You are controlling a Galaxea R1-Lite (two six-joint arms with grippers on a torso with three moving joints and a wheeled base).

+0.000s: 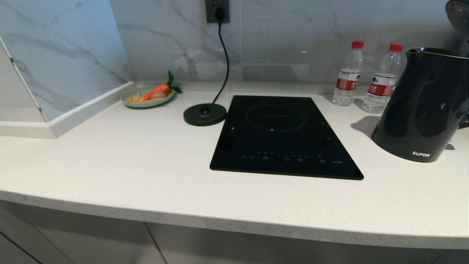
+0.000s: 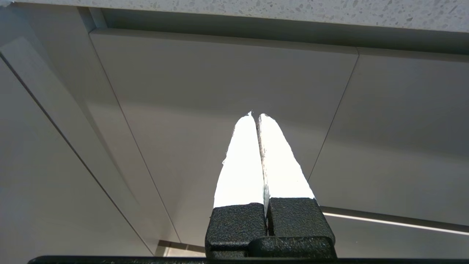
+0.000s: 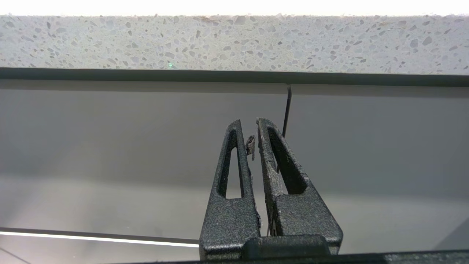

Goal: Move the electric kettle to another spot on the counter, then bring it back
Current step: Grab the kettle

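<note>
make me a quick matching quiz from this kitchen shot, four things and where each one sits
Things:
1. kettle
2. power base
3. carrot plate
4. water bottles

Places:
A. back left corner of the counter
B. far right, off its stand
C. against the wall, right of the cooktop
D. just left of the cooktop, cord plugged in

Pairs: 1-B, 2-D, 3-A, 4-C

Glossy black electric kettle point(image 1: 421, 106) with white "SUPOR" lettering, far right; white speckled counter point(image 1: 121, 168); inset black glass cooktop point(image 1: 282, 135); matte black round power base point(image 1: 205, 114) with black cord point(image 1: 223, 55); two clear bottles point(image 1: 348, 75) with red caps and red-and-white labels; pale green plate point(image 1: 146, 102) holding an orange carrot point(image 1: 155, 91); grey-veined white marble wall point(image 1: 293, 33).
</note>
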